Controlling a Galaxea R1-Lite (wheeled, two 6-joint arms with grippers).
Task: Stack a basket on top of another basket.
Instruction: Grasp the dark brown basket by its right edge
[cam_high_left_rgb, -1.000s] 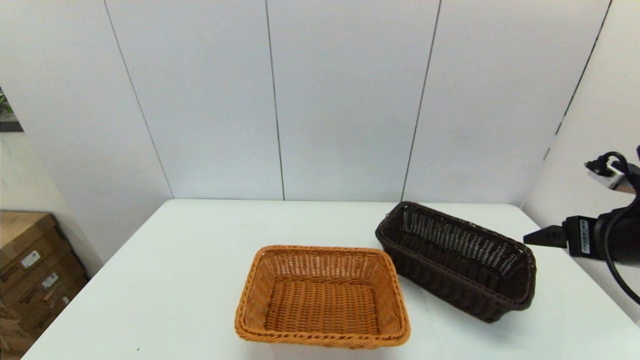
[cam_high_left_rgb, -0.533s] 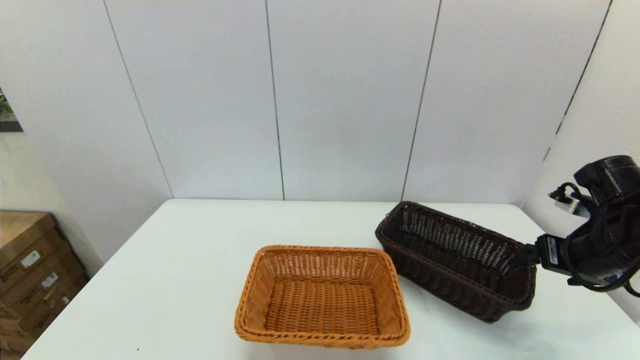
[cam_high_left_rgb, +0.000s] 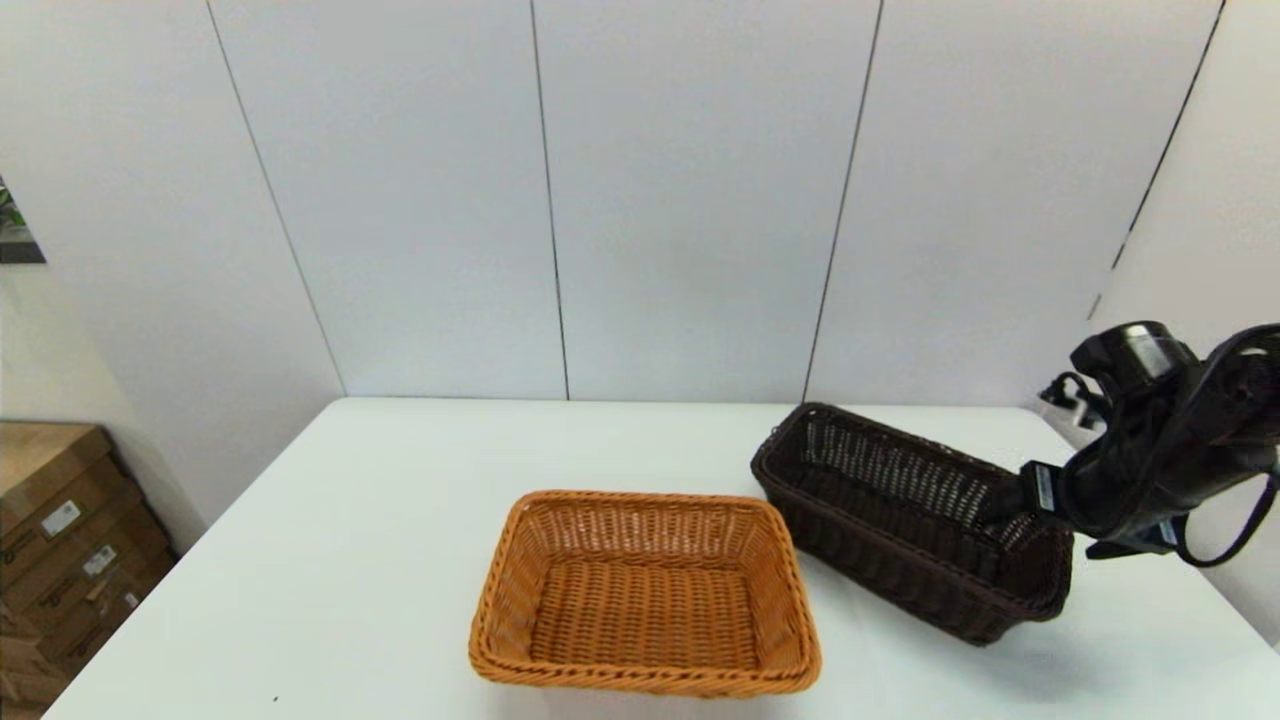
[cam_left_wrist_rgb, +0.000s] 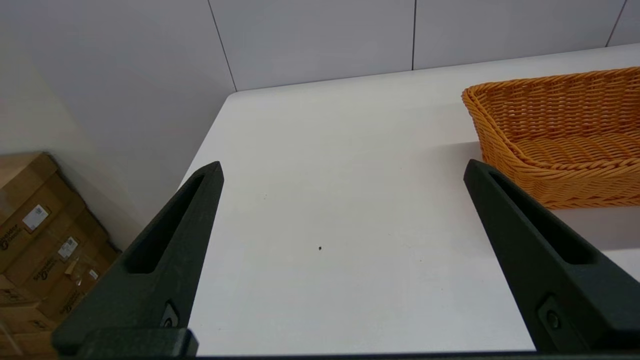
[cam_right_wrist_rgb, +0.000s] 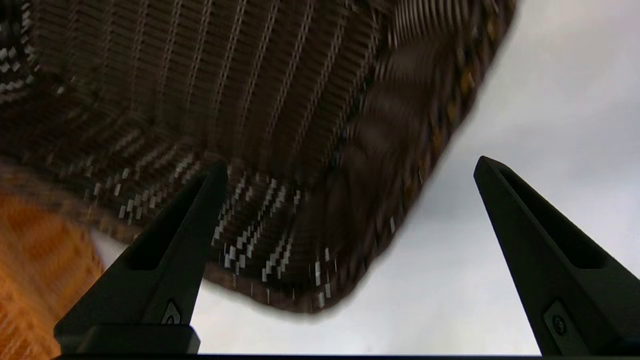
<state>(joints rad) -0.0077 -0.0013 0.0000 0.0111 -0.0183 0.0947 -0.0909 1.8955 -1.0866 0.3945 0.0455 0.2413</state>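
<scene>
Right end effector (cam_right_wrist_rgb: 350, 165), fingers spread wide and holding nothing, poised over the right-hand end of the dark brown wicker basket (cam_high_left_rgb: 910, 520). In the right wrist view one finger (cam_right_wrist_rgb: 165, 250) overlaps the basket's interior while the other (cam_right_wrist_rgb: 545, 250) overlaps bare table, so the braided rim (cam_right_wrist_rgb: 400, 165) of the short end wall lies between them; whether either finger touches the weave cannot be told. In the head view the end effector (cam_high_left_rgb: 1005, 500) reaches in from the robot's right, at rim level.

The dark brown basket sits on the white table (cam_high_left_rgb: 400, 520) at right, its long axis running diagonally from far-left to near-right, so the near-right short end is the one presented to this arm. The orange-tan wicker basket (cam_high_left_rgb: 645, 590) stands just beside it toward the left and nearer the robot, long axis roughly parallel to the table's front edge; the two are close but appear apart.

Judged, the right arm is much the nearer to the dark basket, and the coming grasp turns on closing across that end wall. The basket's right end lies near the table's right edge; open table remains behind and to the left.

Left end effector (cam_left_wrist_rgb: 342, 170), also open and empty, is held level, short of the bare table left of the orange-tan basket.
</scene>
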